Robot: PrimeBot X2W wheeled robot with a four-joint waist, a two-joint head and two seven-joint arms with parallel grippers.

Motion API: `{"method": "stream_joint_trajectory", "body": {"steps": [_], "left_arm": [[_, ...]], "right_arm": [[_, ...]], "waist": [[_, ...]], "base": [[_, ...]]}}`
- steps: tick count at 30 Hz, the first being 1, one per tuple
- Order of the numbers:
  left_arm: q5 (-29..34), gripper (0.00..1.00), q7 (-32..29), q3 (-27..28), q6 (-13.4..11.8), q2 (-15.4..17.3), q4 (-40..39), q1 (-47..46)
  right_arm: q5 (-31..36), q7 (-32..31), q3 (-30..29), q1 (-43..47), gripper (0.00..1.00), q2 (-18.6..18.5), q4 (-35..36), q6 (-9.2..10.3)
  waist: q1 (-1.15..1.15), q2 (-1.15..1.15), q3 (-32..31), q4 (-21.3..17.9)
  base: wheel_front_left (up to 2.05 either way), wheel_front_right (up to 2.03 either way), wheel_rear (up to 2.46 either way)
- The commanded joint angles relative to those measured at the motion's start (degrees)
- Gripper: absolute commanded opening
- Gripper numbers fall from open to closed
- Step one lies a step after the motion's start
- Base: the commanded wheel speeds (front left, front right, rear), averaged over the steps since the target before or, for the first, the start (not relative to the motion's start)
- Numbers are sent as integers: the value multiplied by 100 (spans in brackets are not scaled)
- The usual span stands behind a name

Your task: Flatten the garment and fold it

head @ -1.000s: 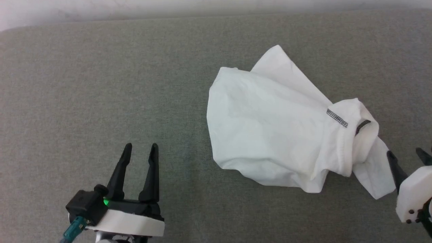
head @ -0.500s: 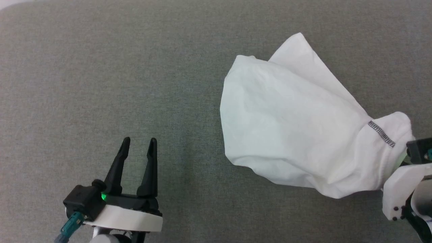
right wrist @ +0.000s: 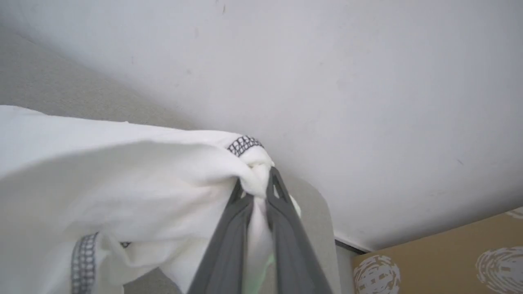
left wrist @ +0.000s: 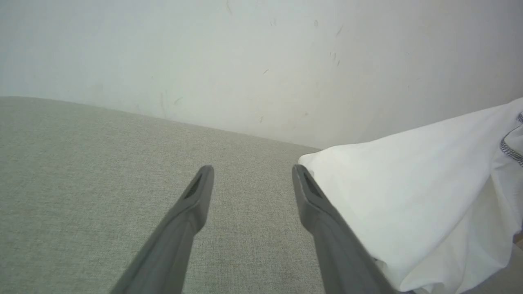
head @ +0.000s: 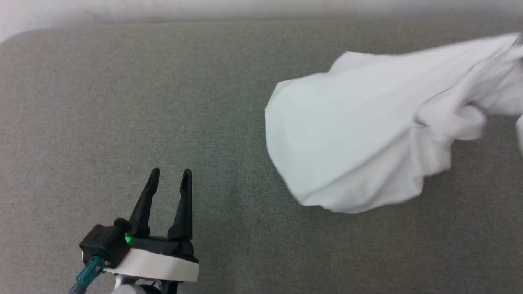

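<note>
Garment (head: 359,143), white, bunched, part raised over the grey cushion (head: 122,102) toward its right, one edge pinched by the right gripper (right wrist: 256,182); left gripper (head: 171,174) spread, empty, well apart; flattening barely begun, folding outstanding.

Thin matt cloth garment (head: 359,143), rough woven grey surface (head: 122,102) (also matt)

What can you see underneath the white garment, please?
The garment, pinched at one end by the right gripper, drapes onto the grey fabric surface, which shows around it. Whatever lies beneath the cloth is covered.
</note>
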State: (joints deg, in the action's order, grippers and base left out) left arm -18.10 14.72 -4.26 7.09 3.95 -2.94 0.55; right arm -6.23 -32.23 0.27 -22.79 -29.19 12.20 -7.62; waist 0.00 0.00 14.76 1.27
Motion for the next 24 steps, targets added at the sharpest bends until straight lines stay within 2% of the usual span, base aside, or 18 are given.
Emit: {"method": "stream_joint_trajectory", "body": {"steps": [1,5,7,9,16,17,18,19,20,24], "left_arm": [[-4,100,28,-19,39,-11,1,5],[2,100,28,-89,39,-4,4,1],[-1,100,28,-104,39,5,10,-1],[-9,100,28,-114,39,16,14,-6],[-14,100,28,-162,39,50,38,-28],[-12,100,28,-161,39,58,46,-24],[-11,100,28,-160,39,65,50,-19],[-11,100,28,-156,39,73,51,-12],[-9,100,28,-153,39,81,53,-3],[-5,100,28,-141,39,80,55,36]], "right_arm": [[73,7,70,-354,0,-247,-19,13],[291,92,80,-875,0,-825,-545,13],[398,96,-32,-854,0,-938,-903,13],[399,26,-121,-652,0,-900,-1277,13],[121,-243,-377,287,0,-389,-2023,13],[104,-255,-404,374,11,-341,-2077,13],[90,-267,-431,439,32,-298,-2112,13],[72,-280,-465,485,58,-250,-2134,13],[43,-314,-507,520,100,-196,-2135,13],[-135,-394,-733,537,100,46,-1854,13]], "waist": [[0,0,-99,-29],[0,0,-47,99],[0,0,6,181],[0,0,60,247],[0,0,174,263],[0,0,160,240],[0,0,139,210],[0,0,111,172],[0,0,81,134],[0,0,-95,-11]], "base": [[0,0,0],[0,0,0],[0,0,0],[0,0,0],[0,0,0],[0,0,0],[0,0,0],[0,0,0],[0,0,0],[0,0,0]]}}
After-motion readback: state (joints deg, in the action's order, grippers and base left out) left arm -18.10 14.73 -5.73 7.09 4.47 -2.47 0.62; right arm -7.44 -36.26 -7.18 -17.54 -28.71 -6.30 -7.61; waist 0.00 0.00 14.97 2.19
